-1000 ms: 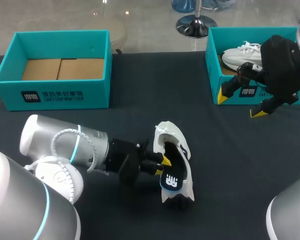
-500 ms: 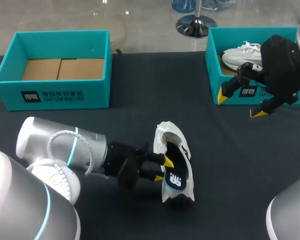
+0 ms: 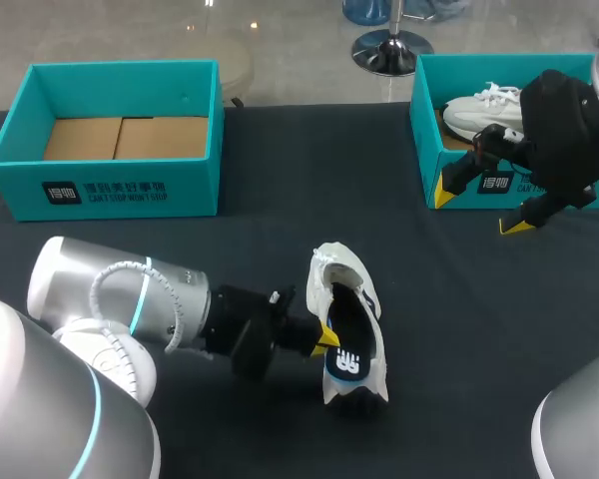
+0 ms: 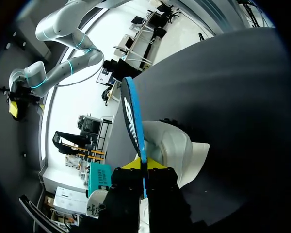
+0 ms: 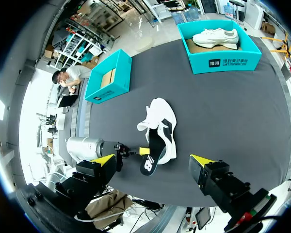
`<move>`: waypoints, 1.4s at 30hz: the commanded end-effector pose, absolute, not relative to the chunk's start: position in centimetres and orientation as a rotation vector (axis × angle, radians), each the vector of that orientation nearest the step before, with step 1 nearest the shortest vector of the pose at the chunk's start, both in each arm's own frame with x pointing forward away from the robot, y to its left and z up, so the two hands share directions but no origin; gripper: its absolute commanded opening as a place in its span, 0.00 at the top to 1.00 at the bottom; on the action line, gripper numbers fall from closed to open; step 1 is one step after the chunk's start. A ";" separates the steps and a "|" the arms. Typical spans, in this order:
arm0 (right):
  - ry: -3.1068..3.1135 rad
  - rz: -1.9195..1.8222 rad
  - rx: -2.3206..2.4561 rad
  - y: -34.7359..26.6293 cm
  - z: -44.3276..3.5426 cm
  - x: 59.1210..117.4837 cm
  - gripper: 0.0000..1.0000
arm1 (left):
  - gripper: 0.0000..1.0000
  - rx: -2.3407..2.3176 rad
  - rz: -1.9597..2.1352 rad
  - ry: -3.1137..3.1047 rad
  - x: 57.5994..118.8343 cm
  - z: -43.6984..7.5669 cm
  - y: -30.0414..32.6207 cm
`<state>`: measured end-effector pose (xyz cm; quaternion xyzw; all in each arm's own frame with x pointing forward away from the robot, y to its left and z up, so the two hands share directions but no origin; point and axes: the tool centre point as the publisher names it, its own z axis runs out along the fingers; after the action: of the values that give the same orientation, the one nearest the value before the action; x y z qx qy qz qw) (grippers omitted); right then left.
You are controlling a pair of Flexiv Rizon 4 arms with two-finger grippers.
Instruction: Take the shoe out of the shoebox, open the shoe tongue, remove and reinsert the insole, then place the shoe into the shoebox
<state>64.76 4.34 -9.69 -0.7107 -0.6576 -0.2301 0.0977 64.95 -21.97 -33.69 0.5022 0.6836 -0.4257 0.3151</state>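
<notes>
Low at the frame's centre, my left gripper (image 3: 324, 337) pinches the black insole (image 3: 349, 334) by its edge, both fingers on it. This grip probably keeps its flat face free to slide at the opening of the white shoe (image 3: 324, 271) lying on the table (image 3: 280, 150). At upper right, my right gripper (image 3: 479, 211) hangs wide and empty. At upper left, the empty shoebox (image 3: 110, 185) likely awaits the shoe.

The right arm (image 3: 571, 135) hides part of the white shoe (image 3: 479, 108) in its shoebox (image 3: 425, 125), perhaps its heel.
</notes>
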 end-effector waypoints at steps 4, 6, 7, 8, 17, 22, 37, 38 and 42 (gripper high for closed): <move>-1.947 -0.671 -2.102 4.5 -9.7 65.1 0.00 | 1.00 1.348 -1.064 1.803 66.0 -34.3 -22.3; -1.947 -0.671 -2.102 4.5 -9.7 65.1 0.00 | 1.00 1.343 -1.044 1.811 66.6 -34.6 -22.3; -1.947 -0.671 -2.102 4.5 -9.7 65.1 0.00 | 1.00 1.339 -1.040 1.816 66.9 -34.8 -22.2; -1.947 -0.671 -2.102 4.5 -9.7 65.1 0.00 | 1.00 1.332 -1.033 1.821 67.2 -34.9 -22.1; -1.947 -0.671 -2.102 4.5 -9.7 65.1 0.00 | 1.00 1.319 -0.981 1.834 68.0 -35.3 -22.2; -1.947 -0.671 -2.102 4.5 -9.7 65.1 0.00 | 0.69 1.320 -0.993 1.821 67.1 -34.8 -22.1; -1.947 -0.671 -2.102 4.5 -9.7 65.1 0.00 | 0.66 1.316 -1.022 1.798 65.3 -33.6 -21.2; -1.947 -0.671 -2.102 4.5 -9.7 65.1 0.00 | 0.70 1.316 -1.024 1.797 65.2 -33.6 -21.2; -1.947 -0.671 -2.102 4.5 -9.7 65.1 0.00 | 0.91 1.318 -1.026 1.791 65.0 -33.4 -21.4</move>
<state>64.76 4.34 -9.69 -0.7107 -0.6576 -0.2301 0.0977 65.30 -21.73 -33.51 0.5062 0.6894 -0.3931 0.3375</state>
